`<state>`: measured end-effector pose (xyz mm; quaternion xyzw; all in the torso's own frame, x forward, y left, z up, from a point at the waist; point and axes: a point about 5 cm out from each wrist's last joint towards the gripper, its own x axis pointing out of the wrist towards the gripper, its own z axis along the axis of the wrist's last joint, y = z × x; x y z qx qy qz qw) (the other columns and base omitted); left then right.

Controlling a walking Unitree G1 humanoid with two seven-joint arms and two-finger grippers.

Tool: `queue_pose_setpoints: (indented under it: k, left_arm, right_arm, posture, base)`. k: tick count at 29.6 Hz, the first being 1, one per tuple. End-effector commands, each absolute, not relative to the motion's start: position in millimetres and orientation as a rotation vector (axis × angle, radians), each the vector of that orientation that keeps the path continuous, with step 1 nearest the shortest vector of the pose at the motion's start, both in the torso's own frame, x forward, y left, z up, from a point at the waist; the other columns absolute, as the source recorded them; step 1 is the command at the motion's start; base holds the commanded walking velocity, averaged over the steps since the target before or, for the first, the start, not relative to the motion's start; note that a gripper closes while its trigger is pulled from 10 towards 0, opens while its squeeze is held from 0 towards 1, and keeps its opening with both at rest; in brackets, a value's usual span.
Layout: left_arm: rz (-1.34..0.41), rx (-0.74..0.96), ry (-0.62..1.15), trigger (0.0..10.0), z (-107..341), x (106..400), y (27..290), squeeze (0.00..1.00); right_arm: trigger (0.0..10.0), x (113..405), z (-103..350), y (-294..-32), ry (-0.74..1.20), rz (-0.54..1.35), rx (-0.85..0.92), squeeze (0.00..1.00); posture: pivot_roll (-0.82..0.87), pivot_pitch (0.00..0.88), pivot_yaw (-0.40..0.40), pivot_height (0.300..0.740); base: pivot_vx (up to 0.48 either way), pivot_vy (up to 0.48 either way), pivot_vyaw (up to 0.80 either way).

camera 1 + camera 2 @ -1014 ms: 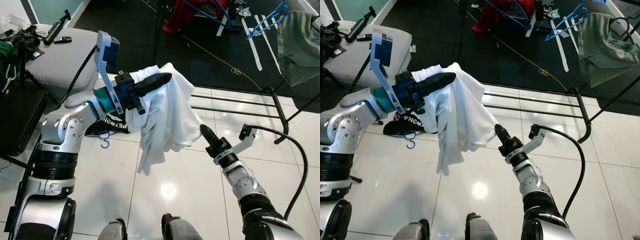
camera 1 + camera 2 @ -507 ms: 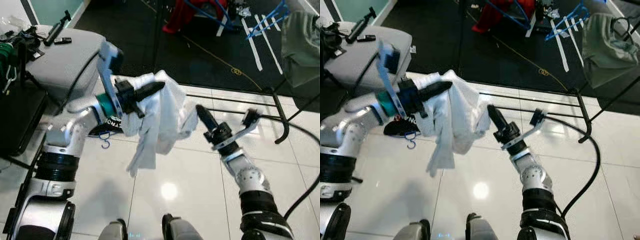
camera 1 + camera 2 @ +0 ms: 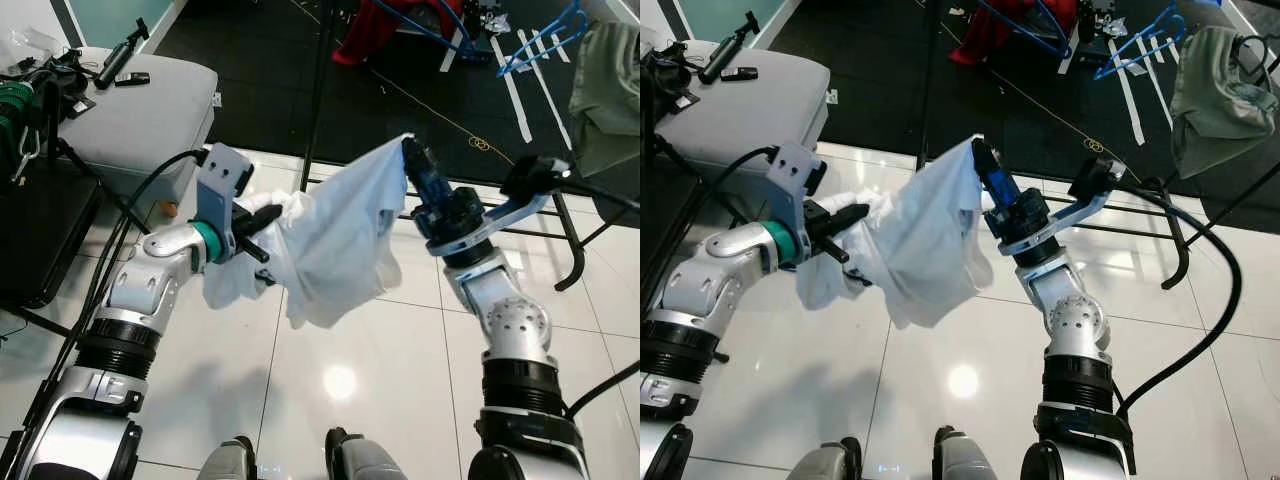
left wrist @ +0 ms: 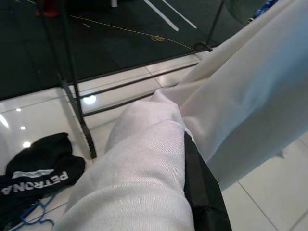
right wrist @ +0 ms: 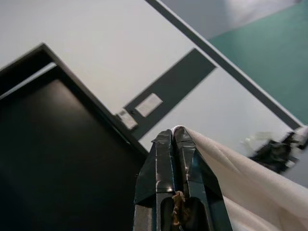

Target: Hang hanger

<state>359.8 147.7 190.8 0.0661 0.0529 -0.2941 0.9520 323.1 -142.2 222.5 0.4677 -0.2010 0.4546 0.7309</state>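
Observation:
A white shirt (image 3: pixel 335 235) is stretched in the air between my two grippers. My right gripper (image 3: pixel 408 152) is raised at chest height and shut on the shirt's upper corner; the right wrist view shows the cloth pinched at the fingertips (image 5: pixel 174 134). My left gripper (image 3: pixel 262 215) is lower and to the left, with the shirt's other end bunched around its fingers (image 4: pixel 202 187). Blue hangers (image 3: pixel 545 35) hang above the dark floor at the far right. Another blue hanger (image 4: pixel 33 216) lies under a black garment (image 4: pixel 36 168) on the tiles.
A black clothes rack has its upright pole (image 3: pixel 320 90) just behind the shirt and its base bars (image 3: pixel 560 230) on the tiles to the right. A grey-green garment (image 3: pixel 605 90) hangs at the far right. A grey seat (image 3: pixel 130 100) and a black case (image 3: pixel 35 230) stand on the left.
My right gripper rose from below the shirt, closed on its corner and lifted it up. The left gripper sank lower and leftward, so the shirt now spreads between both.

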Motion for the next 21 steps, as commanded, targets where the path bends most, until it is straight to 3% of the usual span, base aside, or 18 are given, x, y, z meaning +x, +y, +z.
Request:
queue_pose_setpoints:
  k: [1,12,21]
  left_arm:
    - [-0.589,0.146,0.131,10.0,182,358,150,0.0]
    - [-0.536,0.161,0.117,10.0,174,359,152,0.0]
    - [-0.521,0.137,0.098,10.0,176,360,155,0.0]
  right_arm:
    - [0.0,320,223,-145,-0.459,1.003,1.048,0.0]
    - [0.0,299,228,-147,-0.422,1.191,1.159,0.0]
    - [0.0,303,224,-149,-0.402,1.118,1.137,0.0]
  posture:
    - [-0.02,0.119,-0.017,0.74]
    - [-0.02,0.116,-0.024,0.74]
    - [-0.02,0.106,-0.026,0.74]
  base:
    - [0.0,0.0,0.0]
    - [0.0,0.0,0.0]
    - [0.0,0.0,0.0]
